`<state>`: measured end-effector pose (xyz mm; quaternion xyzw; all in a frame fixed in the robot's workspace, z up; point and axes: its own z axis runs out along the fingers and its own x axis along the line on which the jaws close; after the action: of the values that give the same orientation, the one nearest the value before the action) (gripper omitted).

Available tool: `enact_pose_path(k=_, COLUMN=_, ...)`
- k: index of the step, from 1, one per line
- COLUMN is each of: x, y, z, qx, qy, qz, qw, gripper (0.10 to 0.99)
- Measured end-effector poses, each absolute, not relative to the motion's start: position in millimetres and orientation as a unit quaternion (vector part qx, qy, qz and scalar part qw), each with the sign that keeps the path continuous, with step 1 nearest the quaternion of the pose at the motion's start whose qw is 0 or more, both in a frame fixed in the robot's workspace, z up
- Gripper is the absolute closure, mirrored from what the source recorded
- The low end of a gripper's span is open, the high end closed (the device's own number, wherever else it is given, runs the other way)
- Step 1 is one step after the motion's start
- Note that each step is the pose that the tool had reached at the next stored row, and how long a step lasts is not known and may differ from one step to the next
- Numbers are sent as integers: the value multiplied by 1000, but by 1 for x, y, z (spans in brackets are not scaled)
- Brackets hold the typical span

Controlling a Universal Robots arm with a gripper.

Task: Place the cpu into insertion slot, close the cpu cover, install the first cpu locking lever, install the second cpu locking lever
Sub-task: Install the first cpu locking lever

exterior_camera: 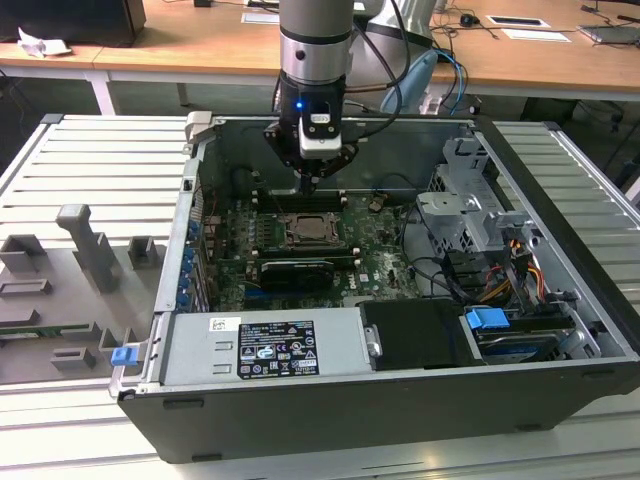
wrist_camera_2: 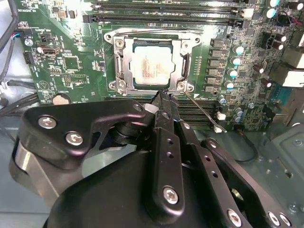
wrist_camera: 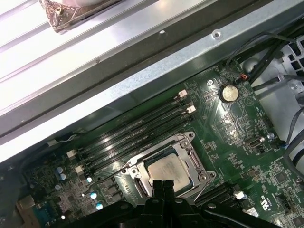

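One Universal Robots arm (exterior_camera: 315,60) on this rig, reaching straight down into an open tower PC case (exterior_camera: 560,330) laid flat on a ribbed metal tabletop (exterior_camera: 90,160). Claw (exterior_camera: 309,183) parked low over the green motherboard (exterior_camera: 385,245), just on the far side of the insertion slot (wrist_camera_2: 122,84) going by the exterior view. Fingertips (wrist_camera_2: 164,102) pressed tight together in both wrist views, nothing visibly pinched between them, tip right off one corner of the socket. Not touching the board, just hovering.

Cpu (wrist_camera_2: 148,64) already seated in the slot, pale silver face up. Cpu cover (wrist_camera_2: 184,59) lying flat over it, chip face showing through the square window. Black memory slots (wrist_camera_2: 166,18) flanking the socket on two sides. Thin wire locking lever (wrist_camera_2: 204,114) poking out on a slant from the corner nearest the claw, free end out over the closer set of memory slots.

Rest of the box, for context: long black card (exterior_camera: 295,272) just near of the socket, grey power supply (exterior_camera: 265,345) with a big label along the near wall, silver drive cage (exterior_camera: 465,215) toward the exterior view's right, with a tangle of cables (exterior_camera: 470,275) and a blue tab (exterior_camera: 487,322) nearer than it. Coin cell battery (wrist_camera: 229,92) on the board in the first wrist view. Grey blocky fixtures (exterior_camera: 90,250) out on the tabletop at the exterior view's left, wooden desks (exterior_camera: 200,45) across the far background.
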<state>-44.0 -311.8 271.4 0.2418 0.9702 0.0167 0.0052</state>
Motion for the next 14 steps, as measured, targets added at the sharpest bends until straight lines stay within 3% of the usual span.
enact_pose_path(k=14, x=-44, y=-312, z=271, qx=201, qy=979, qz=17, qw=4, gripper=980)
